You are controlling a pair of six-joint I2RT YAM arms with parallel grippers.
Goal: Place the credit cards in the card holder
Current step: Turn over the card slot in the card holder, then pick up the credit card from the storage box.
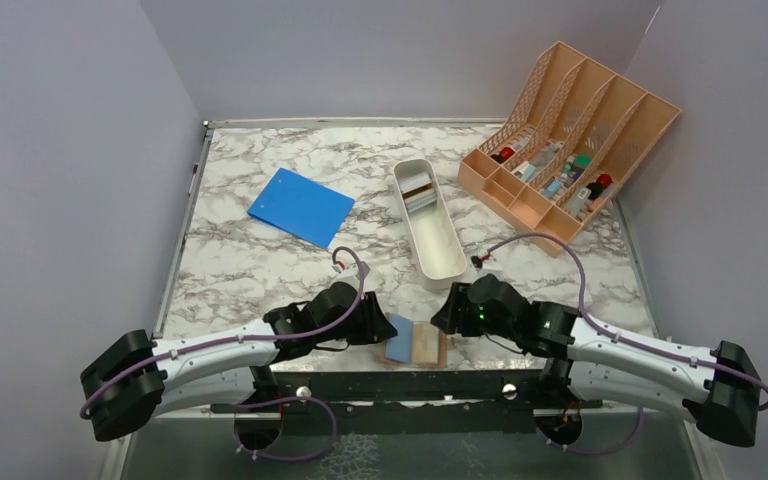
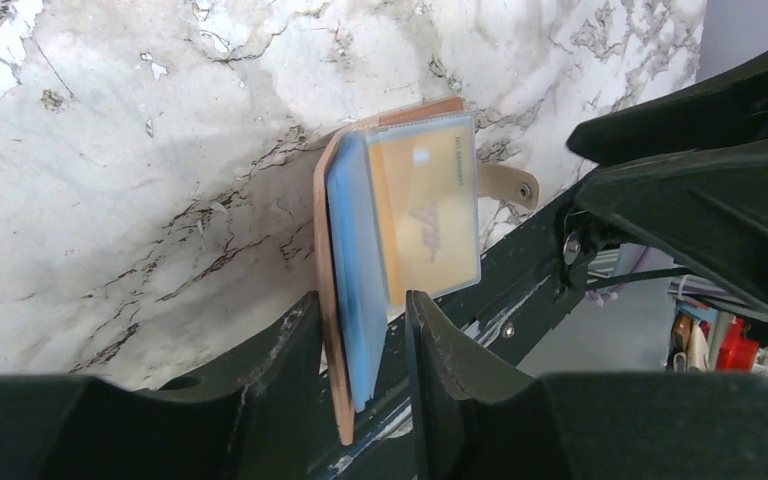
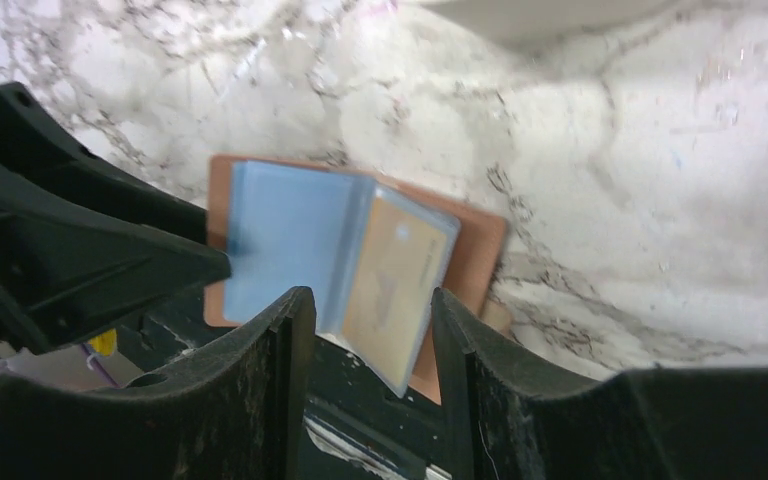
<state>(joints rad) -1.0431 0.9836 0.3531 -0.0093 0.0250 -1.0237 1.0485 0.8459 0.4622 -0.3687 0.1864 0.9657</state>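
The brown card holder (image 1: 426,346) lies open at the table's near edge between both grippers. A gold-brown credit card (image 2: 430,210) sits in its clear sleeve, also in the right wrist view (image 3: 390,290). My left gripper (image 1: 385,328) has its jaws narrowly apart around the holder's raised left cover (image 2: 330,230) and pale blue sleeves; the cover rests on one finger, with a gap at the other. My right gripper (image 1: 443,318) is open just right of the holder (image 3: 475,250), the card sleeve showing between its fingers. More cards (image 1: 418,190) stand in the white tray.
A long white tray (image 1: 432,240) lies behind the holder. A blue notebook (image 1: 301,206) is at the back left. A peach lattice organiser (image 1: 570,140) with small items stands at the back right. The black base rail runs just under the holder.
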